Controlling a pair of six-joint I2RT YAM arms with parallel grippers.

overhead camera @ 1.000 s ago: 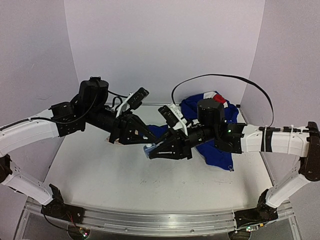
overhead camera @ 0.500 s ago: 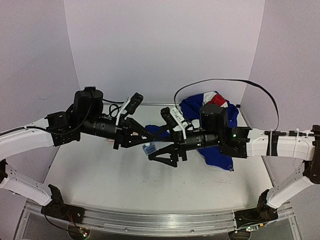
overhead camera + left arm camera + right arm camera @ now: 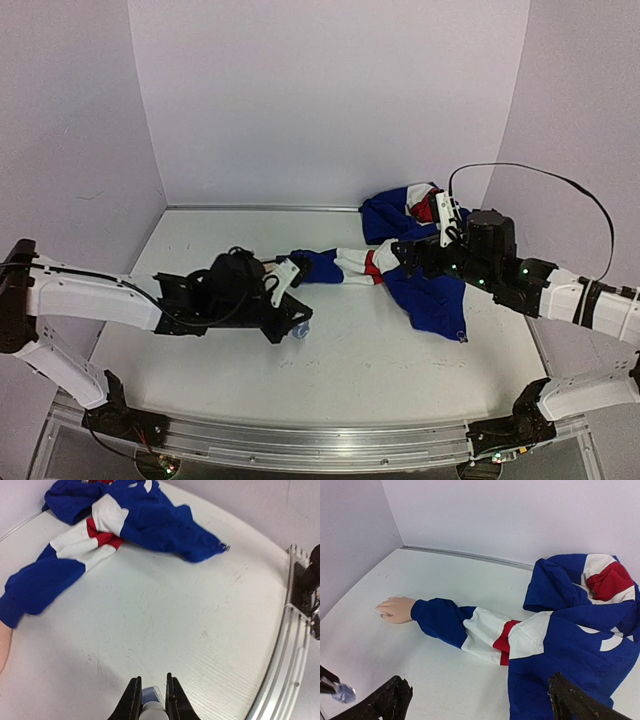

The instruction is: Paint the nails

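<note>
The mannequin hand [image 3: 395, 610] lies flat on the table, its blue sleeve cuff [image 3: 432, 617] behind it. The nails are too small to make out. In the left wrist view only a sliver of the hand [image 3: 3, 647] shows at the left edge. My left gripper [image 3: 152, 680] is low over the table and shut on a small clear bottle [image 3: 149, 696] with a pale cap. From above, that gripper [image 3: 298, 322] sits in front of the cuff [image 3: 312, 266]. My right gripper [image 3: 479, 682] is open wide and empty, hovering over the jacket [image 3: 430, 290] to the right.
The blue, white and red jacket [image 3: 570, 625] is heaped at the back right, one sleeve stretching left. Walls close in the table at the back and both sides. A metal rail [image 3: 300, 440] runs along the near edge.
Both arms have pulled apart from the middle. The right gripper opened and drew back to the right over the jacket. The left arm dropped low to the table, still holding the bottle.
</note>
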